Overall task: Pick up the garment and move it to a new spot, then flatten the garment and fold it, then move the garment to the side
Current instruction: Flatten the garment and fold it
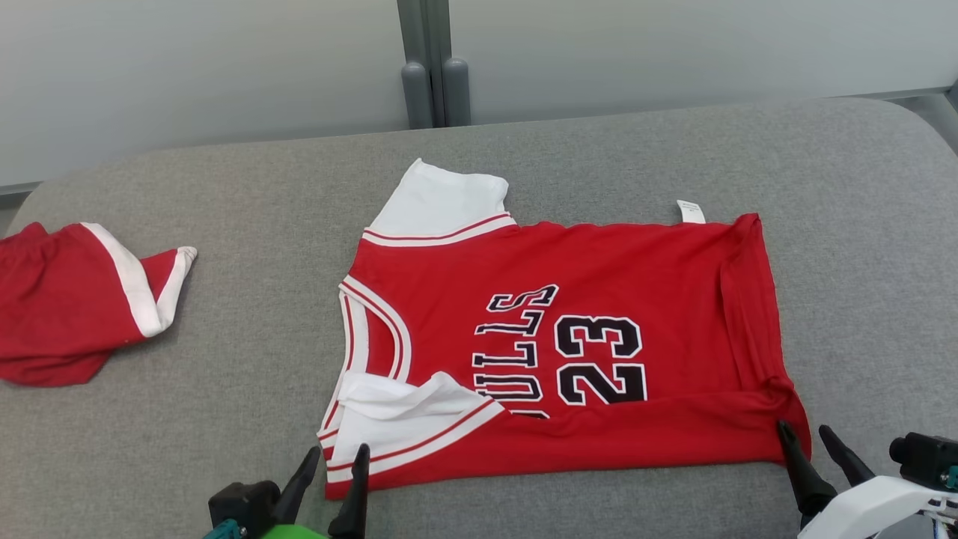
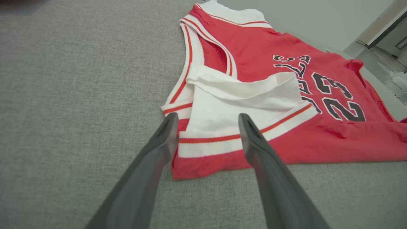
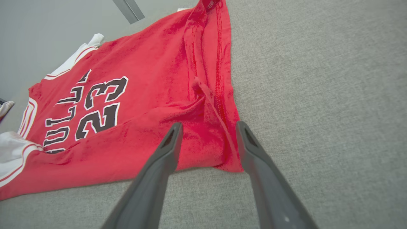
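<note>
Left pincer (image 1: 337, 453) is wide open with nothing in it, parked at the shoulder end of the jersey (image 1: 569, 299), fingers either side of the white near sleeve (image 2: 241, 98) that lies folded in over the chest. Right pincer (image 1: 803, 430) is the same deal, open and empty, straddling the hem corner at the other end. I can't tell if either set of tips actually touches cloth. The jersey lies sideways in the middle of the grey bench (image 1: 861, 187), number up, with its near long edge turned over in a strip, so I'd say I'm mid-fold with one side done. The far sleeve (image 1: 441, 202) and the little tag (image 1: 690, 211) stick out along the back edge, so that side looks like the next to bring in. To do it cleanly I'd reach both arms over, pinch the far edge at matching spots near sleeve and hem, lift only a little so the near fold doesn't drag open, and lay it toward me with both ends level. The hem end is bunched, worth a gentle tug flat. The other red garment (image 1: 60, 307) off to the left is well apart, so I'm ignoring it.
</note>
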{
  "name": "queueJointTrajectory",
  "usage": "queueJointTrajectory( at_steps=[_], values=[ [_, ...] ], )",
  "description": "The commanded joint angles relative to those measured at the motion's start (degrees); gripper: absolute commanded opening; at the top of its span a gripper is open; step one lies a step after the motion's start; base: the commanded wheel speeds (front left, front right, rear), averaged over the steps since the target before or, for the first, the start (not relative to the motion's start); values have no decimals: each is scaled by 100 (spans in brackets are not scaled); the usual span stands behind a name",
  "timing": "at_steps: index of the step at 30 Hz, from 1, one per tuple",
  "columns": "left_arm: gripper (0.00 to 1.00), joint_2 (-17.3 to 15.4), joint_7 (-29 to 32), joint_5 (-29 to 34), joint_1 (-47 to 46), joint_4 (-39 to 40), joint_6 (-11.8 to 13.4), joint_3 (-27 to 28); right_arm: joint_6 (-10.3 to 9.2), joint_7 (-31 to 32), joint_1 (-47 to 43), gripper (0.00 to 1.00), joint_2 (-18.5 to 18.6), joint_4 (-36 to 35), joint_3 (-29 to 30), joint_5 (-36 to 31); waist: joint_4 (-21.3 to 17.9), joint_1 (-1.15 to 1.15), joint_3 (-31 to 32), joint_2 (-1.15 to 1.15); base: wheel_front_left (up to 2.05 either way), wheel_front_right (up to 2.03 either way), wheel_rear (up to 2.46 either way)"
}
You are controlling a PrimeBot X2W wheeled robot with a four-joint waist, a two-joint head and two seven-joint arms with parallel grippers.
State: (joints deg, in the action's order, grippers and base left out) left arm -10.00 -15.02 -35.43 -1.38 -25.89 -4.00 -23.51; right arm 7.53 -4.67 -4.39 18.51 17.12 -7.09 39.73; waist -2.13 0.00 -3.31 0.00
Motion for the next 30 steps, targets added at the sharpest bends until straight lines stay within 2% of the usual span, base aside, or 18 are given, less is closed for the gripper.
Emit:
queueJointTrajectory(
  at_steps=[1,6,20,30],
  values=[
    [100,-5,-19,107,-87,99,29,51,-8,-56,3,100,-25,-108,36,-141,-1,0,37,0,0,0,0],
    [100,-5,-18,440,-155,468,109,300,-8,-262,113,100,-131,-449,121,-591,-2,0,166,0,0,0,0],
    [100,-112,-19,1440,-134,1402,358,1524,-8,-1003,314,100,-630,-1211,194,-2075,27,0,303,0,0,0,0],
    [100,-64,-19,1786,103,1585,194,1988,-8,-1055,52,100,-878,-1668,567,-2498,88,0,337,0,0,0,0]
  ],
)
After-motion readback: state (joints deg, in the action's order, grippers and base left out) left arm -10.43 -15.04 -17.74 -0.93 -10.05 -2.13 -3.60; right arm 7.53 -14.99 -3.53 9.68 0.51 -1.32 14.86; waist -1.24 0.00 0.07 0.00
